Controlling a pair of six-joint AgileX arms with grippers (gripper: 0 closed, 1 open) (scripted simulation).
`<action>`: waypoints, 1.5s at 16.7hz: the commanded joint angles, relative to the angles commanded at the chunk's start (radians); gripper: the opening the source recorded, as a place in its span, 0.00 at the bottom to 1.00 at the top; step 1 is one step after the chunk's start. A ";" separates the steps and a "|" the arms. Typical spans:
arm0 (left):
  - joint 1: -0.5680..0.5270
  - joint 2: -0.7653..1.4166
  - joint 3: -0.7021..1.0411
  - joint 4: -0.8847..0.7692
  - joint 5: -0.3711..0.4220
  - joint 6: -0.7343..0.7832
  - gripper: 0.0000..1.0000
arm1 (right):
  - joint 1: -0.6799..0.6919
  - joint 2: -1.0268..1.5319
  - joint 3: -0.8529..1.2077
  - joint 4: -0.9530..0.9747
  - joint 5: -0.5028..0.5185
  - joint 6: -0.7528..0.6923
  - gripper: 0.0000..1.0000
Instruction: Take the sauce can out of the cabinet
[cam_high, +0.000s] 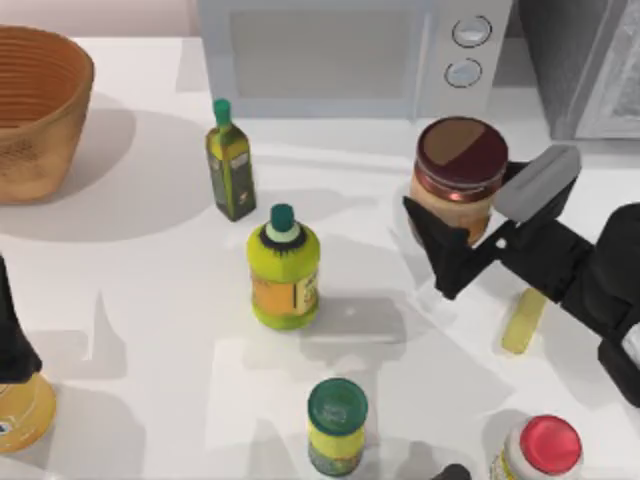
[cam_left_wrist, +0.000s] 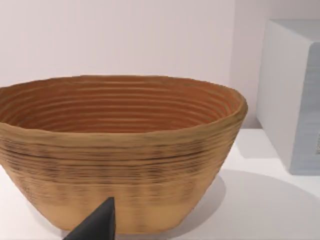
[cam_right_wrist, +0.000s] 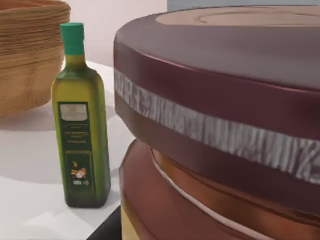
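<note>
Can: the can (cam_high: 460, 170) stands out on the table (cam_high: 120, 300), in front of the microwave (cam_high: 340, 60) and just left of the cabinet (cam_high: 590, 70); in the right wrist view its dark red rim (cam_right_wrist: 220, 100) sits very close to the camera
Right gripper: the right gripper (cam_high: 470, 235) has one finger in front of the can and one behind, jaws closed on it by my reading; whether the can is lifted or resting I cannot tell
Left gripper: the left gripper (cam_left_wrist: 95, 225) is parked at the table's left edge, facing the basket (cam_left_wrist: 120, 155); jaw state cannot be told
Risk: the grip looks low on a wide can, so it could tilt or slip if the arm swings fast; a sweep leftward could knock the yellow bottle (cam_high: 284, 270)
Around: oil bottle (cam_high: 230, 165) further left; green-lidded jar (cam_high: 337, 425) and red-capped bottle (cam_high: 540, 450) at the front; a pale yellow stick (cam_high: 522, 322) lies under the right arm
In the way: the table just left of the can looks free; the front is crowded
</note>
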 joint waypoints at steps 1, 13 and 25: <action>0.000 0.000 0.000 0.000 0.000 0.000 1.00 | 0.000 0.000 0.000 0.000 0.000 0.000 0.00; 0.000 0.000 0.000 0.000 0.000 0.000 1.00 | 0.061 0.180 0.232 -0.053 0.062 -0.002 0.00; 0.000 0.000 0.000 0.000 0.000 0.000 1.00 | 0.066 0.196 0.252 -0.058 0.068 -0.002 0.53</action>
